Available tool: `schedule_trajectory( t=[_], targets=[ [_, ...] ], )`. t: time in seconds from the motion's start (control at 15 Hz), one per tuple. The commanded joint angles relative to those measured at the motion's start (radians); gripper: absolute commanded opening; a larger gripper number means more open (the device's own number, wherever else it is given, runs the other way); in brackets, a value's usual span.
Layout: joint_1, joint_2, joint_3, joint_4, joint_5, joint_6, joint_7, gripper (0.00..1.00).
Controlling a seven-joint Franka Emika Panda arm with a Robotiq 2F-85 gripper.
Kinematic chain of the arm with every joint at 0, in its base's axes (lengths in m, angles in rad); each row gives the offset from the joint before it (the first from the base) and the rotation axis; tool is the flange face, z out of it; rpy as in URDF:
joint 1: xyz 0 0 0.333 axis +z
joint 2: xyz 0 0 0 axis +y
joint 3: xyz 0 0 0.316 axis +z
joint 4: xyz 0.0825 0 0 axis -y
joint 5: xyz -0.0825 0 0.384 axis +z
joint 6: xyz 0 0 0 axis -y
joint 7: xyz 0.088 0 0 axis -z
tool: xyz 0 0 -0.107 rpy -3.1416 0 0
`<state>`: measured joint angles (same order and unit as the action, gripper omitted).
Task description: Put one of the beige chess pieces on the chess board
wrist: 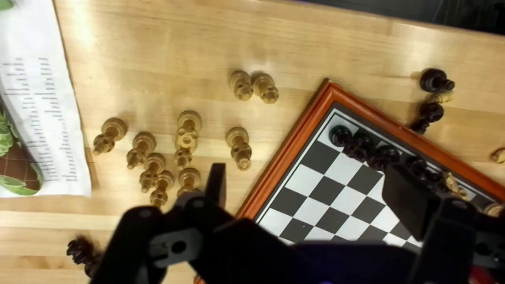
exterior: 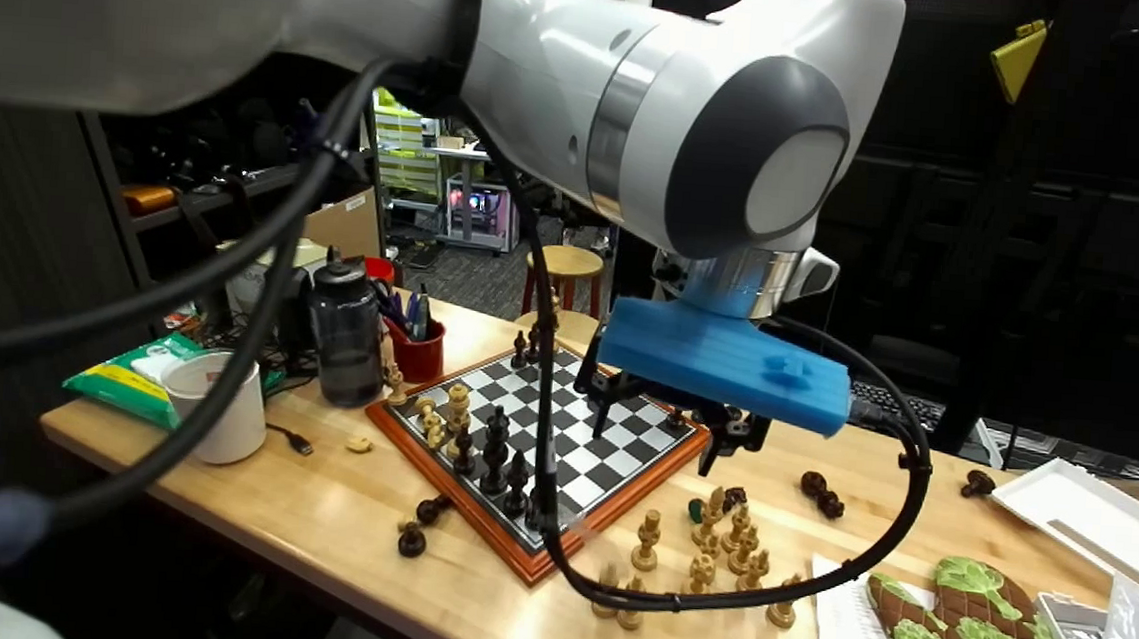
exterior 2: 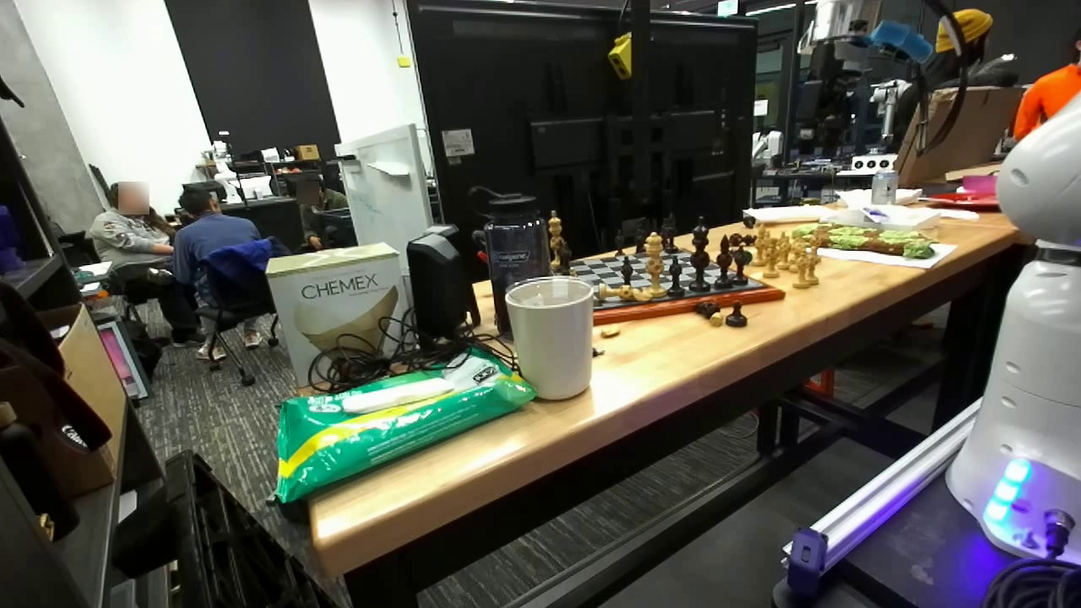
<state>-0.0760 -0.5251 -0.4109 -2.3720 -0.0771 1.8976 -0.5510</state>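
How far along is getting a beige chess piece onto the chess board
Looks done: at least one upright beige chess piece is on the chess board, though I can't tell who put it there. In progress: no piece is held; the hand is open and empty. Left, if another is meant: bring one of the beige chess pieces standing beside the board onto it.

chess board (exterior: 583,445) shows black-and-white checks, reddish-brown frame (wrist: 283,157) | beside board: beige chess pieces (exterior: 647,540) | on board: dark pieces (exterior: 495,452)

The arm (exterior: 556,78) is white, its cables (exterior: 341,118) and gripper (exterior: 653,451) black, the cover (exterior: 717,355) blue
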Motion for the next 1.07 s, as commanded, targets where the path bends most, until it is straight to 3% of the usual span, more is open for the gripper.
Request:
schedule_trajectory(
  t=[0.0, 0.27, 0.33, 0.67, 1.0],
  targets=[
    [-0.035, 0.128, 0.021, 0.064, -0.009, 0.069, 0.023, 1.00],
    [-0.054, 0.242, 0.021, 0.104, 0.012, 0.141, 0.045, 1.00],
    [-0.057, 0.192, 0.029, 0.068, 0.014, 0.127, 0.019, 1.00],
    [-0.066, 0.253, 0.033, 0.098, 0.014, 0.143, 0.029, 1.00],
    [-0.059, 0.289, 0.058, 0.048, 0.021, 0.250, 0.023, 1.00]
  ],
)
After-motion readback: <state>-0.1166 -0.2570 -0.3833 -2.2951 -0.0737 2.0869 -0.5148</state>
